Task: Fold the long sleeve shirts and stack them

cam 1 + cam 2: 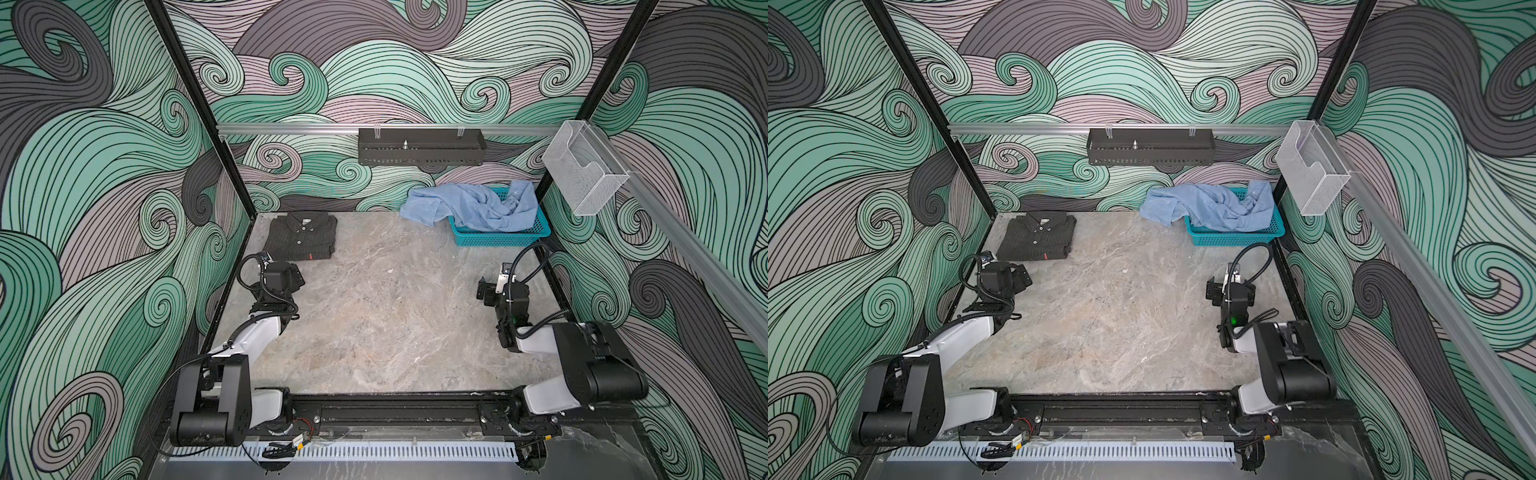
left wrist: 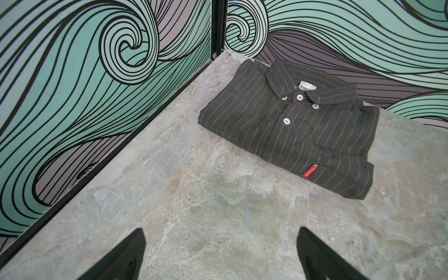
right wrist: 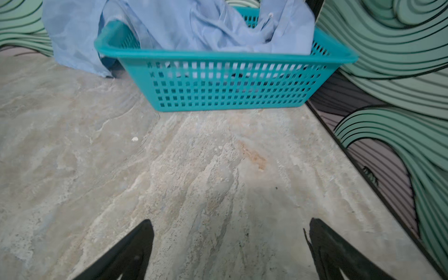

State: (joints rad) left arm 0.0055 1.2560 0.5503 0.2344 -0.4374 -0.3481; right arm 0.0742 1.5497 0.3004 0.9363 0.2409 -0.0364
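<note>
1. I am looking at the charcoal pinstriped shirt (image 1: 302,237) (image 2: 291,131). It is lying folded into a neat rectangle at the far left corner of the marble-patterned table (image 1: 395,316). Its collar (image 2: 278,76) is pointing toward the patterned back wall (image 1: 374,75), and its white buttons (image 2: 286,121) are facing up. A small red tag (image 2: 310,171) is showing near its front edge.
2. The left gripper (image 2: 221,231) is hovering over bare tabletop just in front of that shirt, apart from it. Its jaws are standing wide apart and are gripping nothing.
3. The light blue shirt (image 1: 469,208) (image 3: 194,24) is sitting crumpled and unfolded in the teal perforated basket (image 1: 503,237) at the far right corner. Part of it is spilling over the basket's left rim and draping onto the table.
4. The right gripper (image 3: 230,221) is hovering over bare table on the near side of the basket, facing it and well short of it. Its jaws are also spread wide and are holding nothing.
5. The two shirts are lying well apart, with open tabletop running between them.
6. I am also seeing a black slotted shelf (image 1: 422,147) hanging on the back wall above the table. A white metal mesh holder (image 1: 584,170) is hanging up to the right of the basket.
</note>
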